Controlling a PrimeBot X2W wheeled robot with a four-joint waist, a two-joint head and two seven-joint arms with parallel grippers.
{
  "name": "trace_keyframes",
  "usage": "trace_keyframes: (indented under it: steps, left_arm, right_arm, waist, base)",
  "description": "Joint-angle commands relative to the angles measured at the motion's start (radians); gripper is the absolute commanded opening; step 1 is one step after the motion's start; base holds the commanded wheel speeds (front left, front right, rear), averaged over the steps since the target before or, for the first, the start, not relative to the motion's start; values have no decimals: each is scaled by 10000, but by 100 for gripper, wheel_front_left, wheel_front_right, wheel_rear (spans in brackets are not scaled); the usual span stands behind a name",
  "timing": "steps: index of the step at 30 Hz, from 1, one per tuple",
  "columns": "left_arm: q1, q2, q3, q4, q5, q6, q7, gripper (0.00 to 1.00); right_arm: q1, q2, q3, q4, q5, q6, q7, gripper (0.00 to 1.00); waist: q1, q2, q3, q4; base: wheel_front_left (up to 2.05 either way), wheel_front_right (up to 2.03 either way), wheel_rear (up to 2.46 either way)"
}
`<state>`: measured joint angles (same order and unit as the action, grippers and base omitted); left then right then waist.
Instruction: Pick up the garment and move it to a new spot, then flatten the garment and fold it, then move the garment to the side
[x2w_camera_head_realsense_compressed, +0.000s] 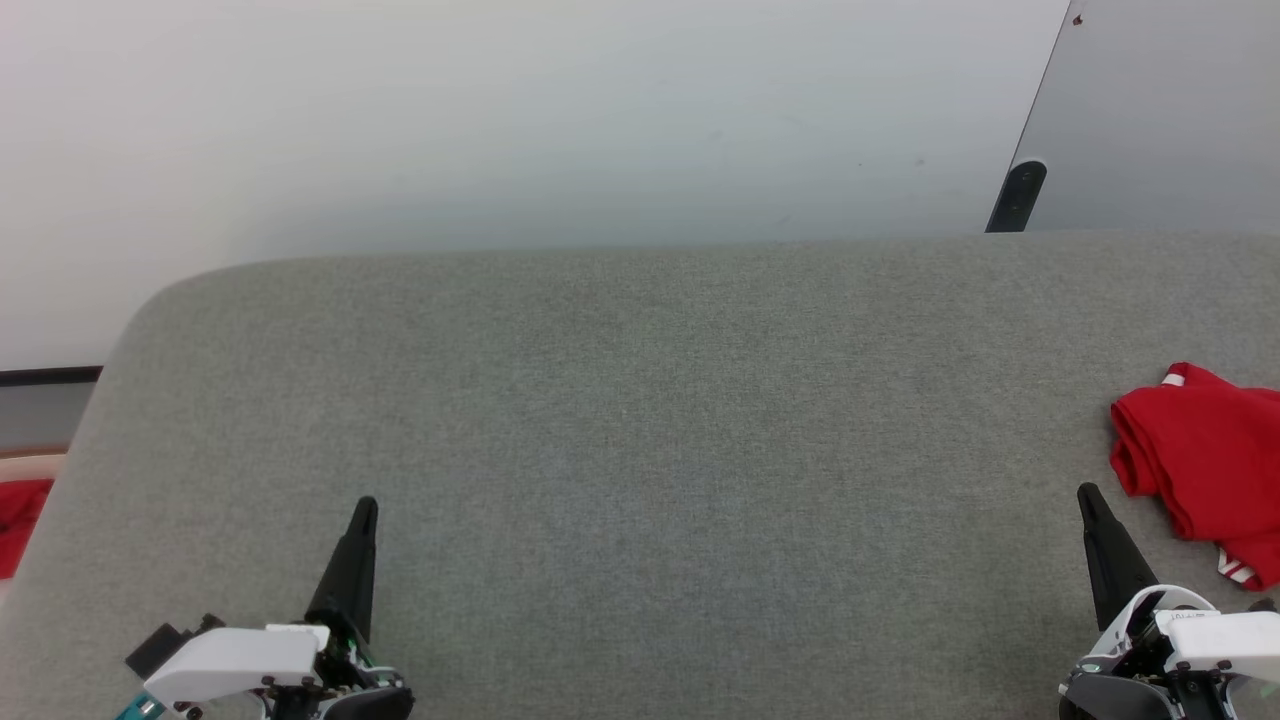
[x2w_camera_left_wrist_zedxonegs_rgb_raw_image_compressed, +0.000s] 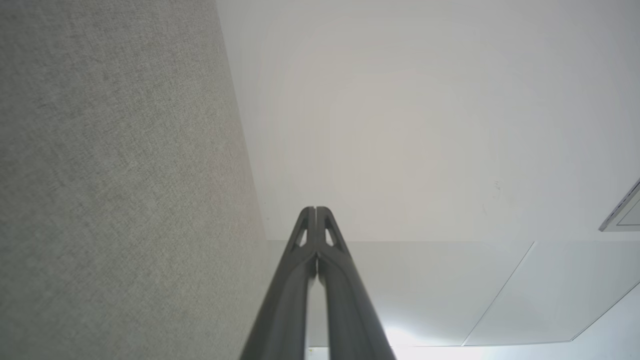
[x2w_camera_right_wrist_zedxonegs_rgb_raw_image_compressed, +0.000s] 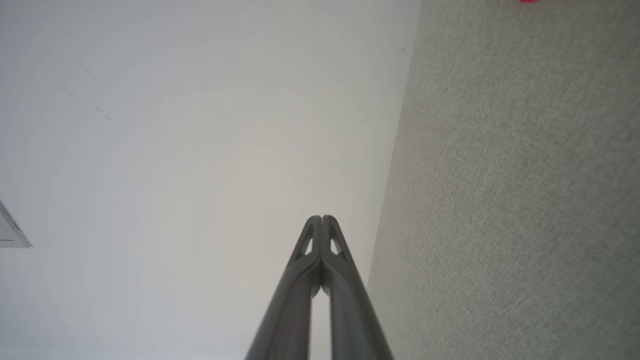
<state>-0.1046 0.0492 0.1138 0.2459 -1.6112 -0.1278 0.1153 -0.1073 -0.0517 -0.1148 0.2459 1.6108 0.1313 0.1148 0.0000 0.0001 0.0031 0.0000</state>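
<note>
Though the grey counter (x2w_camera_head_realsense_compressed: 640, 420) stretches broad before you, the garment (x2w_camera_head_realsense_compressed: 1200, 450) sits bunched at its right side, near the right tool (x2w_camera_head_realsense_compressed: 1086, 492), and runs past the head view's edge. That tool and the left tool (x2w_camera_head_realsense_compressed: 366, 508) are both closed tight, holding nothing. Grab where you can't see and you may pinch a single layer and drag it off.

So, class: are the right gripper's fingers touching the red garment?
Apart. In the head view, a strip of grey surface shows between the shut right gripper and the garment lying to its right.
</note>
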Motion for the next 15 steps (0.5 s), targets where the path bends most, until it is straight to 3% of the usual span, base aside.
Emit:
trace_keyframes:
  steps: [1,15]
  left_arm:
    - [-87,2,15,9,-32,-56,13,0]
    - [-87,4,17,9,-32,-56,12,0]
  right_arm:
    - [-30,33,9,4,38,-10,8,0]
    - [-30,34,10,4,39,-10,7,0]
  waist:
    - [0,-1,0,0]
    - [0,-1,0,0]
  base:
    - [0,0,0]
    - [0,0,0]
